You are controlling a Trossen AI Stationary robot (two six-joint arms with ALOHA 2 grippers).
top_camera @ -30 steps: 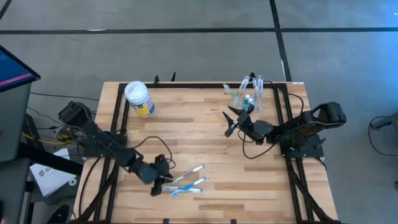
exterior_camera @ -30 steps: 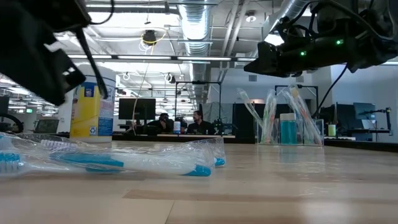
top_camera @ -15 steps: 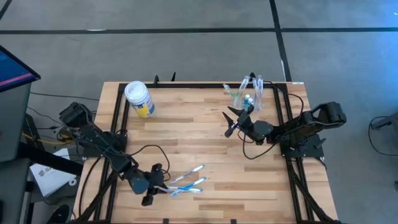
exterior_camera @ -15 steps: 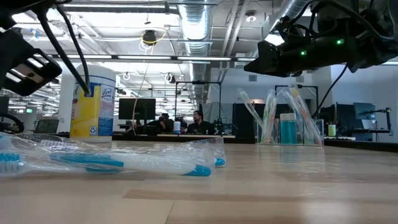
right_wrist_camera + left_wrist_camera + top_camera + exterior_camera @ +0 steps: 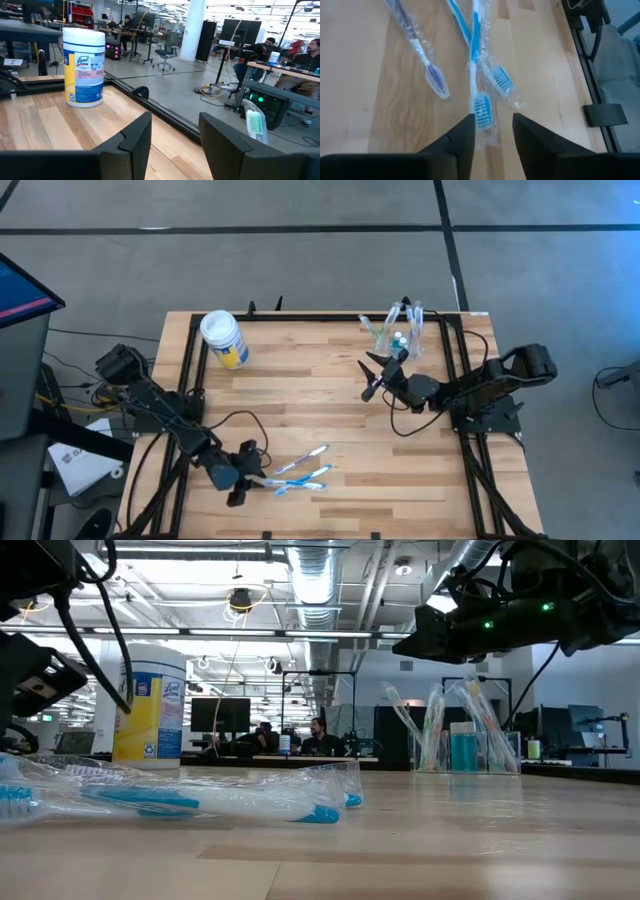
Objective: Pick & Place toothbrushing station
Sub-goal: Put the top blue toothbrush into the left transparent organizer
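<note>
The see-through cup (image 5: 402,330) stands on its base at the table's far right with several wrapped toothbrushes upright in it; it also shows in the low view (image 5: 465,745). Three wrapped toothbrushes (image 5: 303,470) lie flat on the wood near the front edge. My left gripper (image 5: 250,478) is open just left of them and low over the table. In the left wrist view its fingers (image 5: 492,120) stand on either side of a blue brush's head end (image 5: 480,111) without touching it. My right gripper (image 5: 372,375) is open and empty, held above the table on the near-left of the cup.
A white-lidded yellow-and-blue wipes canister (image 5: 223,340) stands at the table's far left. A black frame rail (image 5: 300,316) runs around the table's edges. Bare wood lies between the loose brushes and the cup. People sit at desks in the room behind (image 5: 315,735).
My left gripper has drawn back from the loose toothbrushes, toward the table's left and near edges. The brushes lie where they were. My right arm has kept still.
</note>
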